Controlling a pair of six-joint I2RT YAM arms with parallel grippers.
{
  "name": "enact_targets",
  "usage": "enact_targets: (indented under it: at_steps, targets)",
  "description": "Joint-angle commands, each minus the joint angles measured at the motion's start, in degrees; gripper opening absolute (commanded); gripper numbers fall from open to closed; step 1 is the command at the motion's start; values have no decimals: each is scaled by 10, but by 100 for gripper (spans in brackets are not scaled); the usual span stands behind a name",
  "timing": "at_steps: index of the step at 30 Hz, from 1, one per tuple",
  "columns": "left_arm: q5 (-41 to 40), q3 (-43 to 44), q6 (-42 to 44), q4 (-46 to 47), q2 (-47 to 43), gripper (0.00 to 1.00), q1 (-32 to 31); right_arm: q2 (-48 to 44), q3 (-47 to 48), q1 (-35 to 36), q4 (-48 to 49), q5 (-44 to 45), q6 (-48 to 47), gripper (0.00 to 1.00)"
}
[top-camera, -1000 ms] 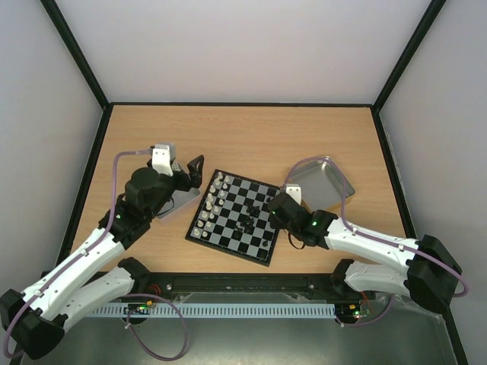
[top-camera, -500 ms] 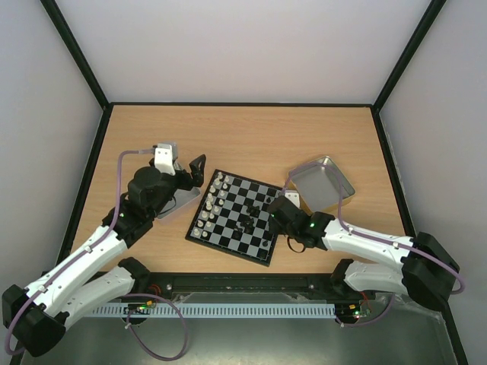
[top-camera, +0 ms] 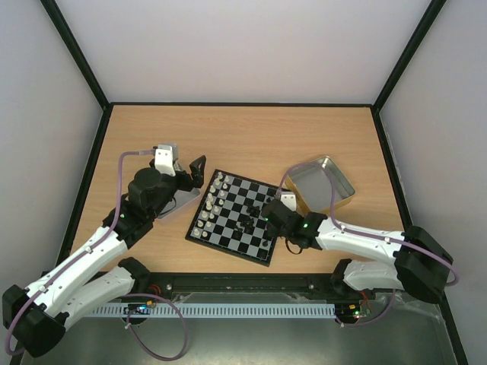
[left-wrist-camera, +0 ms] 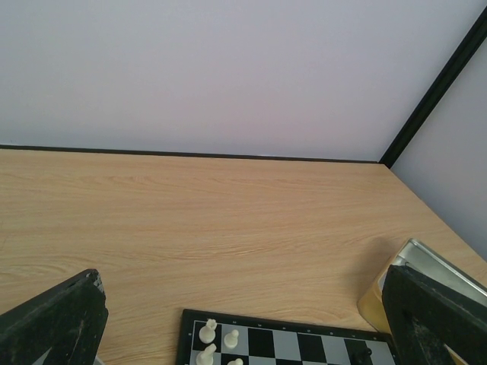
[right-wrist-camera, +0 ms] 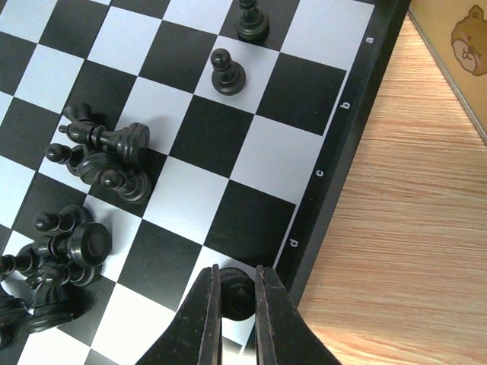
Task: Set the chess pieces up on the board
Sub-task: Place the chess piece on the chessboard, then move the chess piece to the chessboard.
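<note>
**Inspector:** Where is the board in relation to the claws?

**Onlooker:** The board (top-camera: 228, 222) lies slightly askew on the table (top-camera: 251, 137), between the two arms. The right claw (right-wrist-camera: 237, 272) is low over the board's right-hand edge. The left claw (top-camera: 192, 170) hangs off the far left corner, apart from the board.

**Inspector:** State of the right claw?

**Onlooker:** Drawn nearly together and clamped on a single black chessman (right-wrist-camera: 237, 298). It stands upright between the pads over a pale square in the outermost row, just inside the black frame and one square past the letter d. I cannot tell whether its base touches the square.

**Inspector:** And the other black pieces?

**Onlooker:** A heap of black pieces (right-wrist-camera: 72, 255) lies toppled toward the middle of the board, near the right claw but clear of it. Two more stand upright one row in from that edge. One is a black pawn (right-wrist-camera: 227, 72). The other is a taller black piece (right-wrist-camera: 251, 21), cut off by the top of the wrist view.

**Inspector:** Left claw?

**Onlooker:** Spread wide. Nothing lies between its fingers (left-wrist-camera: 57, 319) and it touches nothing. Below and ahead of it, the white pieces (left-wrist-camera: 207, 331) stand along the board's edge.

**Inspector:** Anything else on the table?

**Onlooker:** A metal tray (top-camera: 323, 182) sits to the right of the board, beyond the right arm. A second tray (top-camera: 176, 204) lies under the left arm, just beside the board.
</note>
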Motion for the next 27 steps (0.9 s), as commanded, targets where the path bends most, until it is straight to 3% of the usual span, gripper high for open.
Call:
enact_targets:
  at_steps: [1, 8, 12, 16, 23, 27]
  targets:
    - [-2, -7, 9, 16, -6, 100, 3, 20, 23, 16, -28, 39, 9, 7]
    - [-1, -9, 10, 13, -7, 100, 3, 33, 39, 36, -52, 47, 10, 14]
    - [2, -9, 10, 13, -7, 100, 2, 23, 66, 36, -69, 14, 0, 34]
    - [5, -8, 12, 14, -10, 100, 2, 4, 118, 36, -110, 28, 8, 47]
    - [12, -7, 5, 11, -16, 100, 3, 18, 167, 28, -138, 67, 16, 49]
    - [1, -3, -20, -12, -17, 100, 3, 38, 203, 5, -113, 36, -4, 49]
